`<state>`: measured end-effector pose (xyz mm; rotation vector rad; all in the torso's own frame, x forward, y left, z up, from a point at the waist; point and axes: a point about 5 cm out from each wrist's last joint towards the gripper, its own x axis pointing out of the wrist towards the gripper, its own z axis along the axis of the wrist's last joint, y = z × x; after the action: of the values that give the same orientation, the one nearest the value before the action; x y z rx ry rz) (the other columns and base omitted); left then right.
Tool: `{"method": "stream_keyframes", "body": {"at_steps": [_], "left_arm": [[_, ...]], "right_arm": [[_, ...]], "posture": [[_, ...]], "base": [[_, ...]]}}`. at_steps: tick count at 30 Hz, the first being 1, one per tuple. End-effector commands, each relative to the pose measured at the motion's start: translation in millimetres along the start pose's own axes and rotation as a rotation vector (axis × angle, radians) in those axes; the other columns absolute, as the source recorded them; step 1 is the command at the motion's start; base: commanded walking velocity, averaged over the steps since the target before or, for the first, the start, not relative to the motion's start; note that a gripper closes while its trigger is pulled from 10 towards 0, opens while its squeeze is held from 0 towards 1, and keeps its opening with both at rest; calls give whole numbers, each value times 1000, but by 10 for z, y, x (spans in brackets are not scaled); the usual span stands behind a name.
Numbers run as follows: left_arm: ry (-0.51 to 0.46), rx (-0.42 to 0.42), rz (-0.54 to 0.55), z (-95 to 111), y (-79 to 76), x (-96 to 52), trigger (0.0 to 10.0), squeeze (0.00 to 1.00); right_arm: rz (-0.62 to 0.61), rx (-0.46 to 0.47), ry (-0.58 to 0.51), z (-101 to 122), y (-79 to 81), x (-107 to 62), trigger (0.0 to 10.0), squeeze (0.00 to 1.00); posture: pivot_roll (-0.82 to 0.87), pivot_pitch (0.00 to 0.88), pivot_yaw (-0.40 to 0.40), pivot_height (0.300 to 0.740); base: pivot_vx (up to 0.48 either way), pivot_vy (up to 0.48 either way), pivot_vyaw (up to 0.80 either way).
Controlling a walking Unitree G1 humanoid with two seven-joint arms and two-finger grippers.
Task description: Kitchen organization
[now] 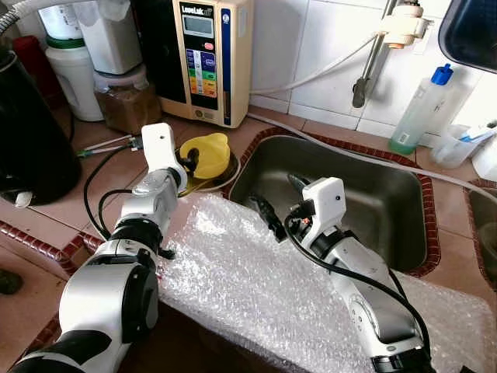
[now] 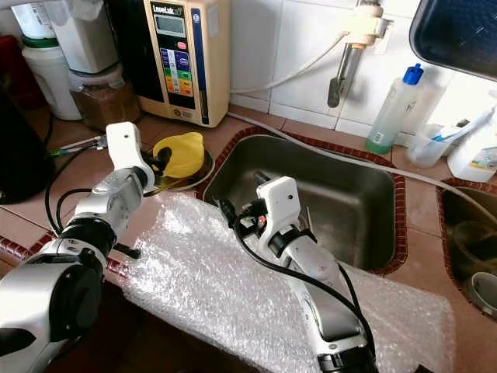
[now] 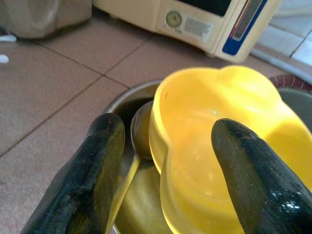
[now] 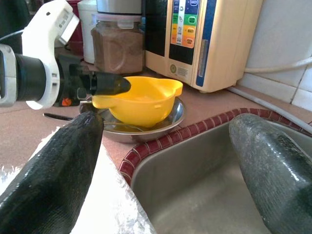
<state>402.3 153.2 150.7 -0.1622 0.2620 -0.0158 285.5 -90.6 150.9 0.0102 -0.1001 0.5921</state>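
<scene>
Left gripper sits left of centre in the left eye view, at the near rim of the yellow bowl. Fingers spread; in the left wrist view one black finger is outside the bowl wall over the steel dish, the other lies over the bowl's inside. They straddle the rim; whether the pads actually touch it cannot be told.

Yellow bowl rests in a shallow steel dish on the tiled counter, centre-left of the left eye view, just left of the sink and in front of the cream water ioniser. A spoon lies in the dish against the bowl's side.

Right gripper is mid-frame in the left eye view, above the sink's near-left corner and the far edge of the bubble wrap. Fingers wide apart, holding nothing.

Bubble wrap sheet is spread across the counter's front edge, lower centre of the frame, under both forearms.

Upper right of the left eye view: spray bottle with blue cap against the wall tiles. Upper left: jar of brown powder.
</scene>
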Motion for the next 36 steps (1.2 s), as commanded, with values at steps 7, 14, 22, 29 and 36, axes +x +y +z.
{"method": "stream_keyframes", "body": {"at_steps": [7, 14, 22, 29, 36], "left_arm": [[82, -4, -19, -146, 0, -9, 6353, 0], [87, -42, -32, -179, -1, -14, 0, 0], [86, -65, -31, -195, 14, -18, 0, 0], [90, -100, -40, -218, 9, -23, 0, 0], [52, -86, -39, -205, 21, -27, 0, 0]], "right_arm": [[-11, -1, -6, 9, -25, -18, 10000, 0], [-8, 0, -5, 6, -22, -22, 10000, 0], [-6, -1, -3, 5, -25, -23, 10000, 0], [6, -2, 0, 0, -14, -10, 10000, 0], [1, -6, 4, -5, -38, -22, 10000, 0]], "posture": [[-34, 0, 22, 740], [-35, 0, 20, 740], [-31, 0, 14, 740], [-26, 0, 6, 740], [-32, 0, 7, 740]], "base": [[0, 0, 0], [0, 0, 0], [0, 0, 0], [0, 0, 0], [0, 0, 0]]}}
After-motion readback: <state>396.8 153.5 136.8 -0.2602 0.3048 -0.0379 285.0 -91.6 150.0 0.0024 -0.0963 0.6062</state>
